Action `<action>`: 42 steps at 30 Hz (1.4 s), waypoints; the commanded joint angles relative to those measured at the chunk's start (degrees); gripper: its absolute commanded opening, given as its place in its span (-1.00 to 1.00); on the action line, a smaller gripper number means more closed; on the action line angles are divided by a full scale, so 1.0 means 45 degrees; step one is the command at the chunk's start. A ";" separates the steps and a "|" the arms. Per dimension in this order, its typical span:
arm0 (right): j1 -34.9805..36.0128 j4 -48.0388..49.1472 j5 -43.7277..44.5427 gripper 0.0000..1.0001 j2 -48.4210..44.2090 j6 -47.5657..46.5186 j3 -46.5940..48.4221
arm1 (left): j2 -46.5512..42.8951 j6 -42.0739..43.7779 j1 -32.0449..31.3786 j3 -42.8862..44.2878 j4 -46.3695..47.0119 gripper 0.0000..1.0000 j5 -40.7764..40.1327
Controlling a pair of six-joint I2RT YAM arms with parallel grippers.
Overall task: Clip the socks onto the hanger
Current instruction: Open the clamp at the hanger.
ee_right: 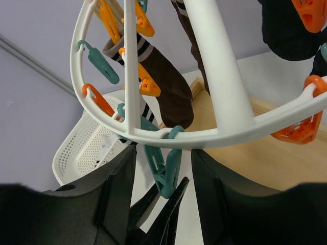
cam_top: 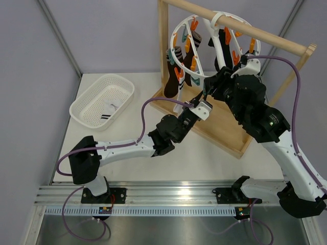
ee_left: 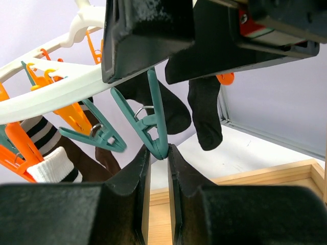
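Note:
The white ring hanger (cam_top: 180,66) hangs from a wooden bar, with orange and teal clips. Dark brown and striped socks (cam_top: 172,81) hang clipped on its left side, and black socks (ee_left: 204,115) further round. One teal clip (ee_right: 168,168) dangles bare from the rim (ee_right: 230,130). My right gripper (ee_right: 162,159) is open and straddles this clip just under the rim, with a gap on each side. Below it, my left gripper (ee_left: 159,153) is shut on the lower tip of the teal clip (ee_left: 156,127); no sock shows between its fingers.
A white mesh basket (cam_top: 74,108) stands at the back left with a striped sock (cam_top: 108,113) inside. The wooden stand's base frame (cam_top: 225,130) lies under both grippers, and its bar (cam_top: 265,35) runs above. The basket (ee_right: 82,148) also shows behind the ring.

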 commanded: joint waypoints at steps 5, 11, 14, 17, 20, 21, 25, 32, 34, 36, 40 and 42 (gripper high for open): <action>-0.0006 -0.0219 0.0361 0.04 0.0391 -0.0110 0.0661 | 0.0157 0.0233 -0.0340 -0.0223 0.0066 -1.00 -0.0042; -0.0006 0.0073 0.0673 -0.15 0.0099 -0.0169 0.0115 | -0.0019 0.0213 -0.0418 -0.0476 0.0145 -0.99 -0.0062; -0.0006 0.0093 0.0791 -0.27 0.0137 -0.0208 0.0016 | -0.0194 0.0135 -0.0418 -0.0633 0.0164 -0.99 -0.0081; -0.0006 0.0015 0.0830 -0.37 0.0118 -0.0228 -0.0003 | -0.0273 0.0096 -0.0419 -0.0653 0.0106 -0.99 -0.0101; -0.0006 0.0054 0.1064 -0.49 0.0040 -0.0266 -0.0159 | -0.0312 0.0096 -0.0438 -0.0711 0.0106 -0.98 -0.0140; -0.0006 0.0054 0.1123 -0.53 0.0001 -0.0286 -0.0217 | -0.0331 0.0018 -0.0419 -0.0750 0.0086 -0.97 -0.0140; -0.0006 0.0151 0.1318 -0.77 -0.0233 -0.0480 -0.0413 | -0.0778 -0.0527 -0.0418 -0.1004 -0.0069 -0.76 -0.0179; -0.0025 0.0678 0.0890 -0.99 -0.0800 -0.0911 -0.1057 | -0.2612 -0.3471 -0.0204 -0.1570 -0.2368 0.38 0.0463; -0.0025 0.0873 0.0482 -1.00 -0.0956 -0.1221 -0.1233 | -0.3103 -0.4372 0.0263 -0.1688 -0.2958 0.49 0.1788; -0.0064 0.1088 0.0148 -1.00 -0.1053 -0.1534 -0.1350 | -0.3748 -0.5837 0.1044 -0.1649 -0.3935 0.52 0.3617; -0.0201 0.1245 -0.0691 -1.00 -0.1093 -0.2043 -0.1409 | -0.4140 -0.7442 0.2120 -0.1221 -0.4776 0.52 0.6769; -0.0318 0.1323 -0.1198 -1.00 -0.1074 -0.2296 -0.1429 | -0.3927 -0.7580 0.2277 -0.0577 -0.5264 0.51 0.7923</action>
